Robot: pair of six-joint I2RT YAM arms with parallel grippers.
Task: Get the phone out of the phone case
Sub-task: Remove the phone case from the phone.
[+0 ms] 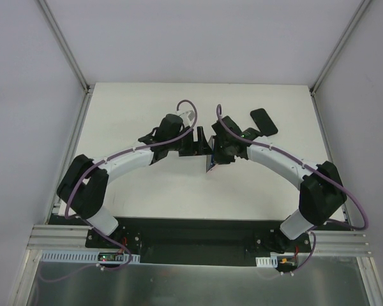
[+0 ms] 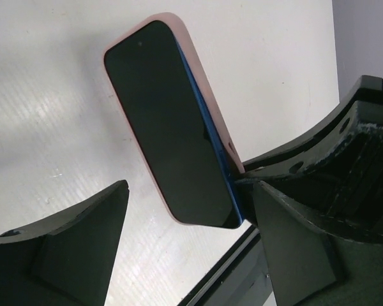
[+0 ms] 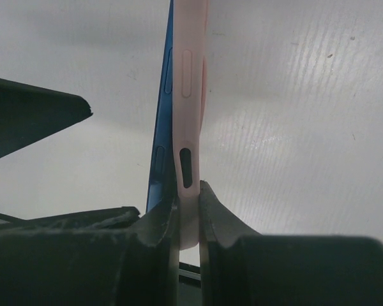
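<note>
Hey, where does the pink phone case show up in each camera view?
Top external: phone case at centre, small, mostly hidden.
Left wrist: phone case upper middle, pink rim along the tilted phone.
Right wrist: phone case at centre, edge-on, pinched by the right hand.
Shared landmark: the phone's blue edge beside the pink.

A: What's around?
B: Pale grey walls (image 1: 204, 38) on three sides, metal posts (image 1: 64, 44) in the corners.
A: And below?
B: A white table (image 1: 147, 108), evenly lit; a metal sheet (image 1: 198, 287) past its near edge.
</note>
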